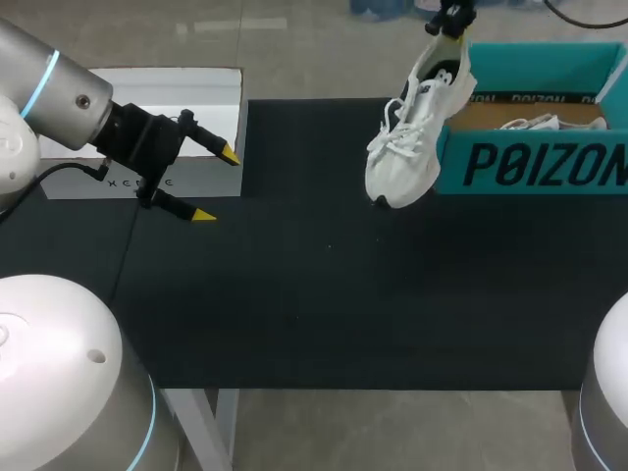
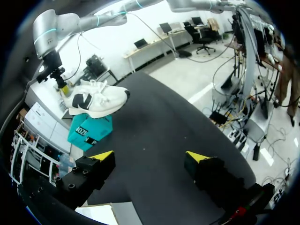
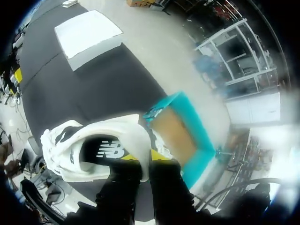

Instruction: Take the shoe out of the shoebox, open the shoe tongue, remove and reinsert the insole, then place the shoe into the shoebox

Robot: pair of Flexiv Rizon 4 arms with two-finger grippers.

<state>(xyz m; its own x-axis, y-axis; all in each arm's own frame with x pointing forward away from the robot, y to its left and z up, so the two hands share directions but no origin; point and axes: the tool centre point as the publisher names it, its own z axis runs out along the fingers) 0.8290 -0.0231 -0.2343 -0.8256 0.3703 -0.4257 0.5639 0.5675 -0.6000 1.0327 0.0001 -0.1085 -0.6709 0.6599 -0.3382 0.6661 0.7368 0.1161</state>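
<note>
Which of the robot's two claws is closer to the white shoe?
Right. The right gripper grips the shoe at its heel, hanging it beside the teal shoebox; the left gripper stands open far across the table, by the white box.

Bare mat [image 1: 324, 294] between white box [image 1: 177, 93] and shoebox [image 1: 530, 167] — shoe [image 1: 412, 137] hangs before the shoebox.

A black mat [image 1: 324, 294] spreads wide before me. At its far left corner lies an open white box [image 1: 172, 98], bordering the mat.
</note>
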